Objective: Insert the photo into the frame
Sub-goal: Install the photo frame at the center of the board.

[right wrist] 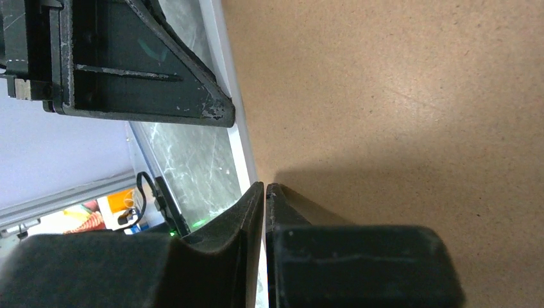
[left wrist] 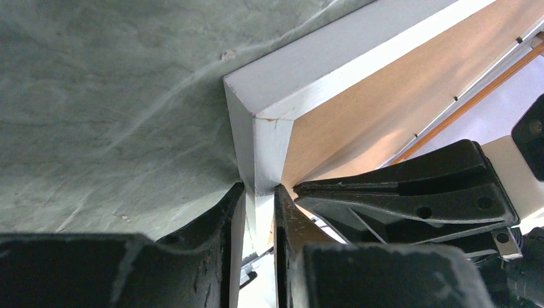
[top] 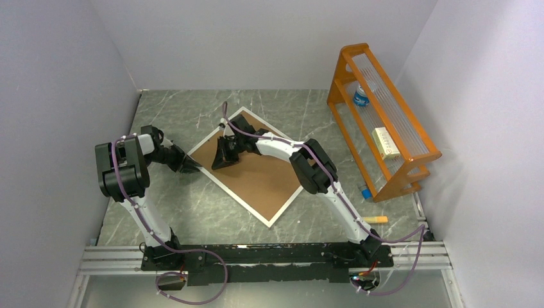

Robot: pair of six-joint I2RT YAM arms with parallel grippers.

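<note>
The frame (left wrist: 308, 77) is lying face down mid-picture on the worktop (top: 192, 212), with the brown backing board (top: 263, 179) filling it. The photo isn't showing and is likely underneath. The left gripper (left wrist: 256, 212) is pinching the frame's left corner. The right gripper (right wrist: 264, 192) is all but closed at the frame's edge, seemingly empty.

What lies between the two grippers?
The frame's white rail, per left wrist view: left gripper clamps it, right gripper sits just inside, over brown backing.

Marbled table (top: 192, 212) bears frame (left wrist: 333, 64) (backing up), orange rack (top: 337, 80)
</note>
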